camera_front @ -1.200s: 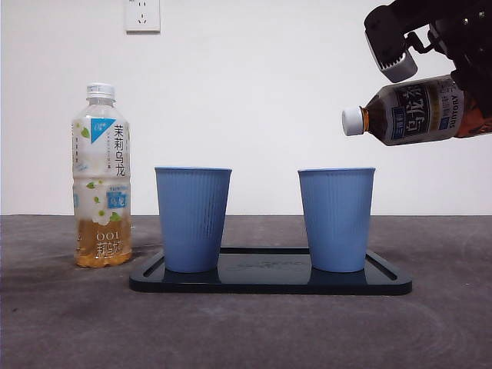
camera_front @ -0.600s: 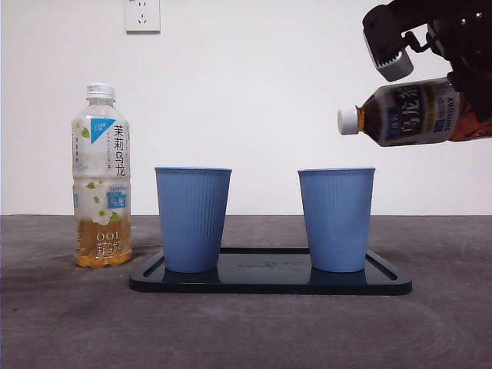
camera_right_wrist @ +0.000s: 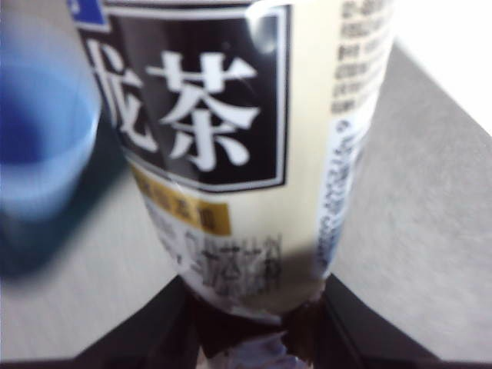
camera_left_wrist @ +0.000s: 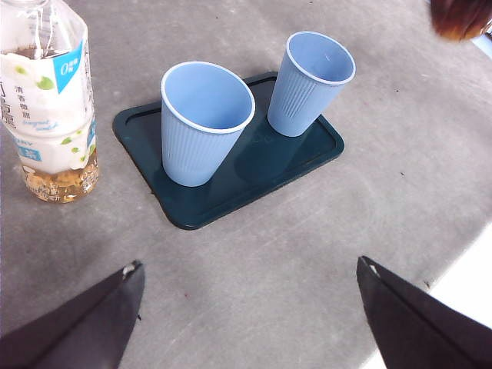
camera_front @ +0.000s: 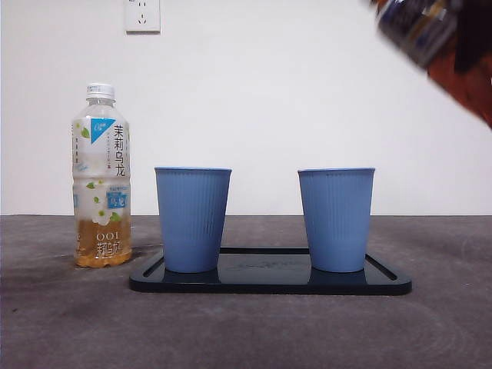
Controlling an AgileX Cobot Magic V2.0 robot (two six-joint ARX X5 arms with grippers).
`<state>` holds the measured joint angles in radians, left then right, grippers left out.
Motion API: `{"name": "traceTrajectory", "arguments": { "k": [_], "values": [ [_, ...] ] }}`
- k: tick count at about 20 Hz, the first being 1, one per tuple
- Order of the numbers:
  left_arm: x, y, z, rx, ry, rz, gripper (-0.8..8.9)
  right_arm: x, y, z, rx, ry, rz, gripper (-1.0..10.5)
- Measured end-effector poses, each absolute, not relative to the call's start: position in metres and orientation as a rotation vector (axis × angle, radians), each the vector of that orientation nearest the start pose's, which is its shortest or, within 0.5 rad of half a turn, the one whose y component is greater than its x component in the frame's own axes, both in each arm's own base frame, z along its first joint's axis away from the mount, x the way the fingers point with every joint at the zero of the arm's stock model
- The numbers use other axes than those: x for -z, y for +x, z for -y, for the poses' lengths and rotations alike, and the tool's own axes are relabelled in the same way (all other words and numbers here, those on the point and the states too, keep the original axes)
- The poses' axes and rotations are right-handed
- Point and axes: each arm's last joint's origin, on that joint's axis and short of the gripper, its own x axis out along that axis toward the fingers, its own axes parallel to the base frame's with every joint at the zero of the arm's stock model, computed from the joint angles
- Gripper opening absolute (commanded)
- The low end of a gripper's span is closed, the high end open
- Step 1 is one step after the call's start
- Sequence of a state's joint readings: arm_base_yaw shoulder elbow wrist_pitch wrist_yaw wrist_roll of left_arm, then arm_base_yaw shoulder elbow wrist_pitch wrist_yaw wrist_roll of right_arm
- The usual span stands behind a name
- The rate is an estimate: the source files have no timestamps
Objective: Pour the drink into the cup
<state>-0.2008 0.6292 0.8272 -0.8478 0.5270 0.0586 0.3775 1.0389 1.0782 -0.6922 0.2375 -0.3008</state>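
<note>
A: Front view: dark tea bottle (camera_front: 419, 27) blurred at the top right corner, high above the right cup (camera_front: 337, 219). Both cups sit upright on the tray (camera_front: 269, 283), left cup (camera_front: 192, 219) near its left end. Jasmine bottle (camera_front: 101, 177) stands just off the tray's left edge.

B: Left wrist: left gripper (camera_left_wrist: 246, 307) spread wide, holding nothing, waiting; bare tabletop (camera_left_wrist: 307, 231) before the tray.

A: Right wrist: right gripper (camera_right_wrist: 254, 338) clamps the tea bottle's middle. Cup mouths unobstructed, so there's room to descend.
</note>
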Motion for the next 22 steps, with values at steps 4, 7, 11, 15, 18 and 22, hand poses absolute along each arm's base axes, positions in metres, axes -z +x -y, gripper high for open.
{"name": "traceTrajectory", "arguments": {
  "k": [4,7,11,15,18,22],
  "values": [
    [-0.31,0.104,0.036,0.72,-0.054,-0.634,4.42,-0.365,0.171,-0.051,-0.266,-0.257,-0.413,0.2],
    [-0.31,0.104,0.036,0.72,-0.054,-0.634,4.43,-0.338,0.165,-0.049,-0.277,-0.156,-0.349,0.2],
    [-0.31,0.104,0.036,0.72,-0.054,-0.634,4.43,-0.272,0.172,-0.052,-0.286,-0.021,-0.365,0.2],
    [-0.31,0.104,0.036,0.72,-0.054,-0.633,4.43,-0.231,0.176,-0.053,-0.276,0.081,-0.278,0.2],
    [-0.31,0.104,0.036,0.72,-0.053,-0.631,4.43,-0.206,0.183,-0.052,-0.258,0.096,-0.284,0.2],
    [-0.311,0.105,0.036,0.721,-0.051,-0.616,4.44,-0.183,0.202,-0.051,-0.226,0.099,-0.298,0.2]
  ]
}}
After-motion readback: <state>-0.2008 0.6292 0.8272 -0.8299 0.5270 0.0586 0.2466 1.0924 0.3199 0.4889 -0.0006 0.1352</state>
